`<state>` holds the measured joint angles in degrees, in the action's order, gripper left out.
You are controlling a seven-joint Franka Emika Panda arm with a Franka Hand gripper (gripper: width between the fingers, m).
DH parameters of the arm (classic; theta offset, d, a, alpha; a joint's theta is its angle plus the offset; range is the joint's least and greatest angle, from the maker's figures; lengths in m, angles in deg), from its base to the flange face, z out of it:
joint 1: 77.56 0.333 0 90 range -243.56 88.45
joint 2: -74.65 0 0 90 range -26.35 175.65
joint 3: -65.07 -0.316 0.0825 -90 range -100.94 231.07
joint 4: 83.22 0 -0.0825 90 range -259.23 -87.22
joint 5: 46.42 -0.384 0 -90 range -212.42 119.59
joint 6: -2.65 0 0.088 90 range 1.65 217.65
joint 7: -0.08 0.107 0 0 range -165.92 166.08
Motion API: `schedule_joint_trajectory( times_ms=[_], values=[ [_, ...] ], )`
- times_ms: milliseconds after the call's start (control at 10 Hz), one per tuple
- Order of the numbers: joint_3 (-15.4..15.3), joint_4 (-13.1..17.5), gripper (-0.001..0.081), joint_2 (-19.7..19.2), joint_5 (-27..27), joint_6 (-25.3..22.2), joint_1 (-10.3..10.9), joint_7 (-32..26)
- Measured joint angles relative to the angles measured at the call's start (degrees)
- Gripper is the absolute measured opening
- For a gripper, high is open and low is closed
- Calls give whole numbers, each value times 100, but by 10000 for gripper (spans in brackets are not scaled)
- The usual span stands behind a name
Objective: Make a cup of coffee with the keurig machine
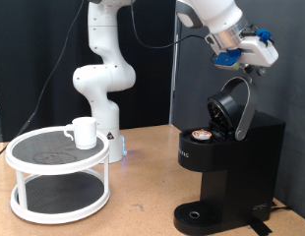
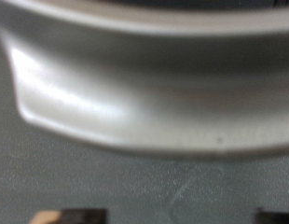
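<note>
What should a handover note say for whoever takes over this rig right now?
Tool: up at the raised lid's top edge, holding nothing visible; open, but how far and whether moving unclear.
Keurig machine: lid open, a brown-topped pod sits in the chamber.
Cup: on the top tier of the white stand, apart from the machine.
Done: pod loaded.
Left: lid not closed, drip tray bare of a cup, no brew.

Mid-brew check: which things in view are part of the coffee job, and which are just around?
Job:
- keurig machine, lid raised
- coffee pod seated in its open top
- cup, on the stand's top tier
- gripper, above the raised lid

Just around:
- white two-tier stand
- wooden table
</note>
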<state>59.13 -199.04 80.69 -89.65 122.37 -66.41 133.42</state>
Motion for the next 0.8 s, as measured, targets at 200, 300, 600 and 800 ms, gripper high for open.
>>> schedule_joint_trajectory(
  times_ms=[200, 300, 600, 800],
  values=[
    [12, -87, 230, 21, 72, -21, -49, 0],
    [22, -129, 53, 31, 107, -32, -88, 0],
    [169, -247, 2, 192, 43, -69, -192, -178],
    [351, -387, 0, 351, -28, -182, -295, -436]
  ],
)
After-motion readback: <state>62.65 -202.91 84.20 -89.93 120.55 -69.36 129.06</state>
